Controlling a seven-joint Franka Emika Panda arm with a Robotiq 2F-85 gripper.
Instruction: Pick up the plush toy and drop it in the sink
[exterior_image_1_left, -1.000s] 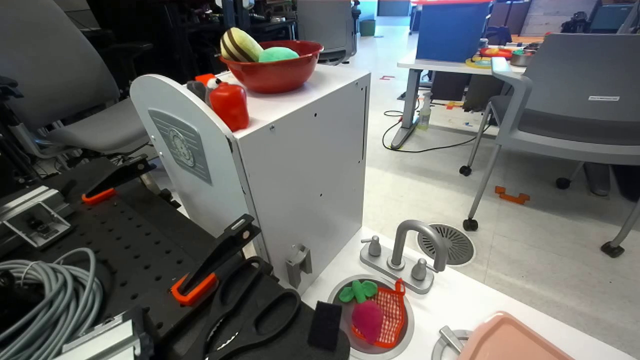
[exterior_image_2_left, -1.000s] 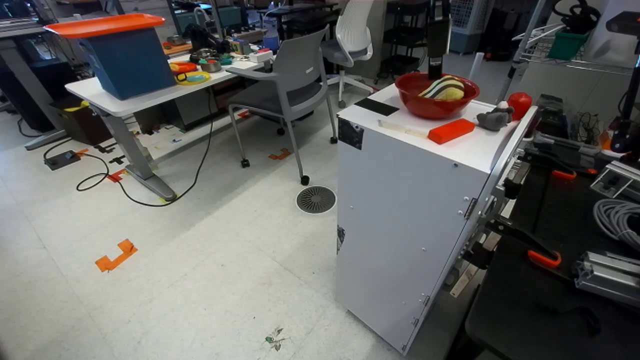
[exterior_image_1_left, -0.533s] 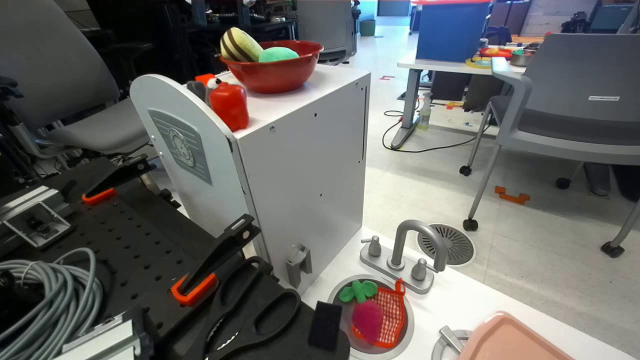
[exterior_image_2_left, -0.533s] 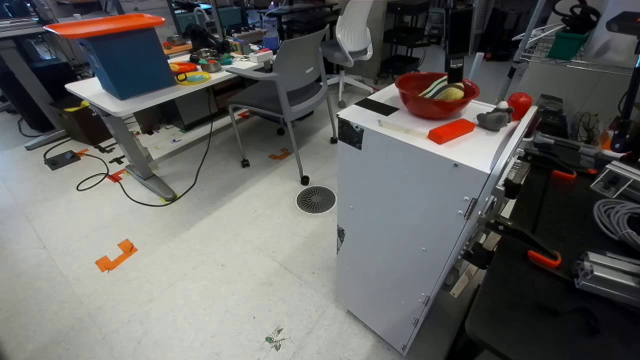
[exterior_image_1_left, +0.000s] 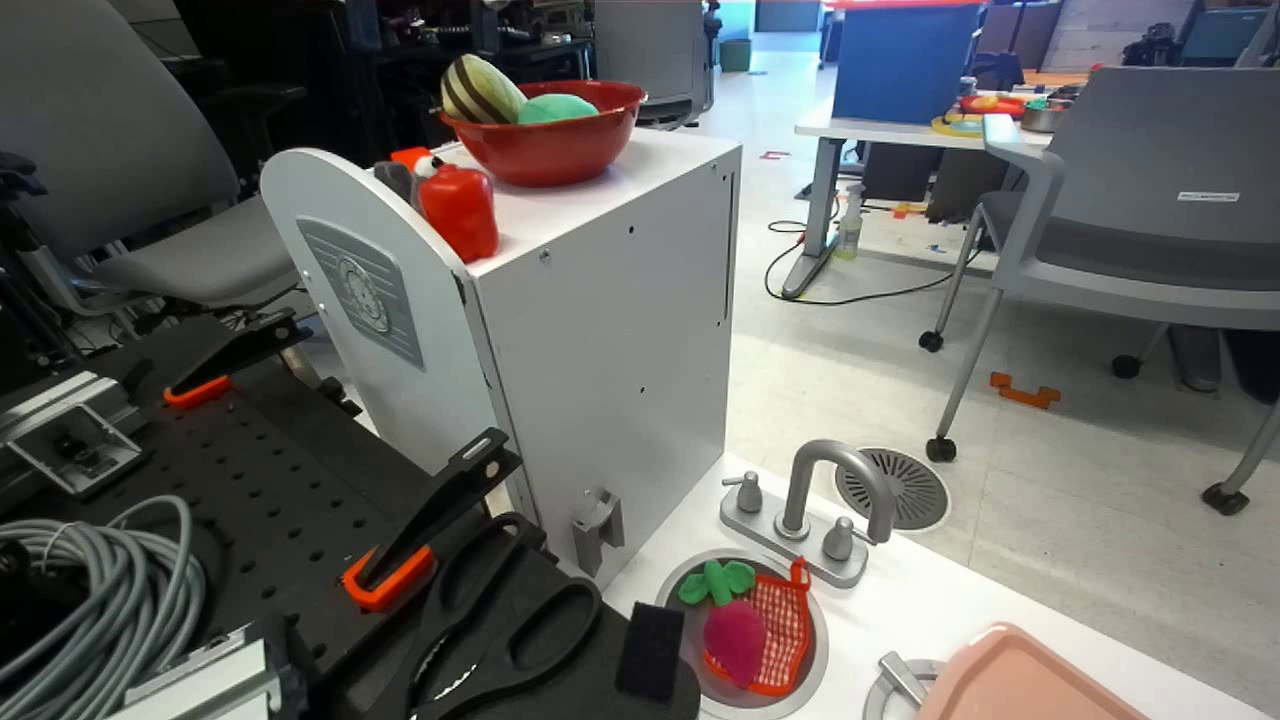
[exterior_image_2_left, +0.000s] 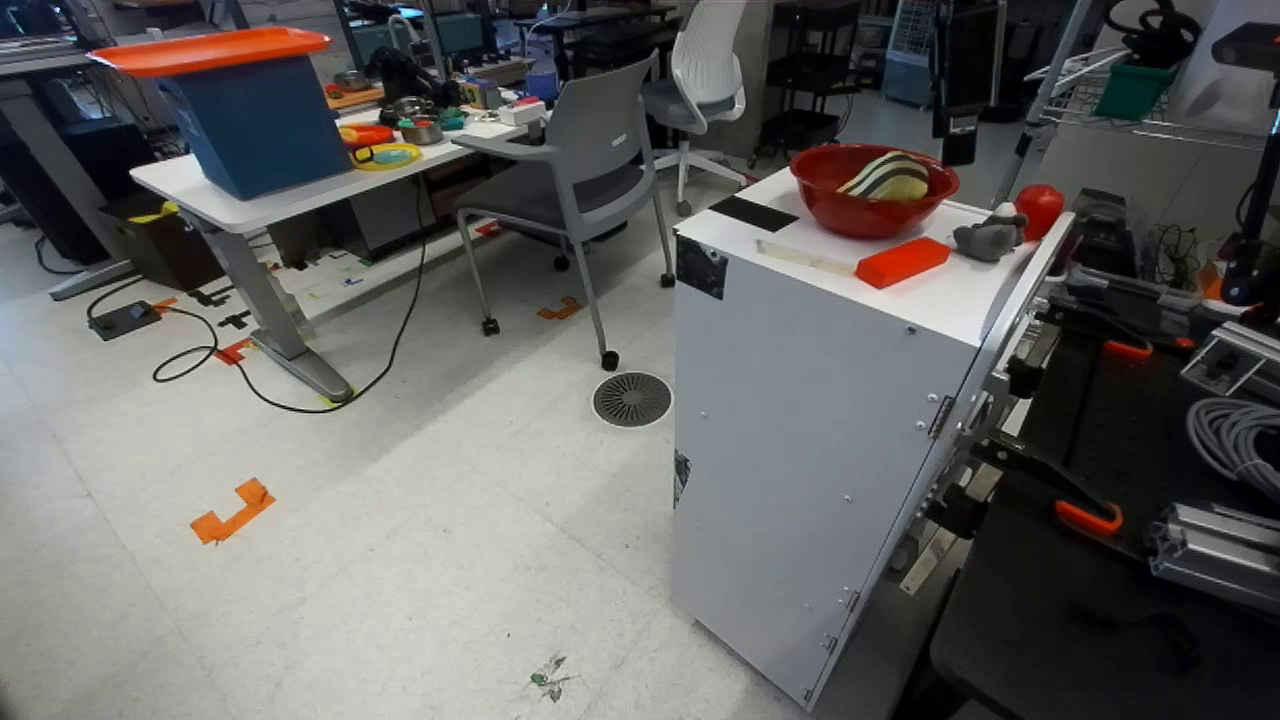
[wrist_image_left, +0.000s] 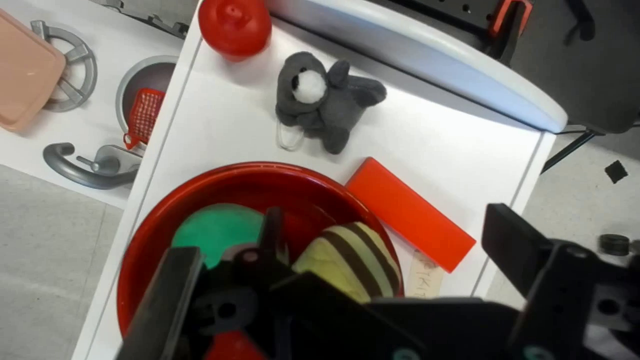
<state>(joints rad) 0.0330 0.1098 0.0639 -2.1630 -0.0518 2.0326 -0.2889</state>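
Note:
The plush toy (wrist_image_left: 345, 107), a small grey animal with a white snout, lies on the cabinet's white top. It also shows in an exterior view (exterior_image_2_left: 985, 240), while a red pepper mostly hides it elsewhere. My gripper (wrist_image_left: 382, 217) stands open in the wrist view, its fingers wide apart with nothing held. Bowl and red block appear beyond the gap; the plush lies farther up the picture. In an exterior view the gripper (exterior_image_2_left: 958, 140) hangs above the cabinet, behind the bowl. The sink (exterior_image_1_left: 818, 640), a round basin beside a grey faucet, holds a pink radish and a red checked mitt.
A red bowl (exterior_image_2_left: 850, 215) holds a yellow-green toy (wrist_image_left: 350, 260) with dark stripes and a green round item (wrist_image_left: 220, 227). An orange-red block (wrist_image_left: 412, 215) lies against it. The red pepper (wrist_image_left: 235, 27) and a raised curved panel (exterior_image_1_left: 370, 270) border the plush.
The fingers have spread from nearly together to wide apart. In an exterior view the gripper has moved right, from over the bowl to beyond its right rim. The objects have stayed put.

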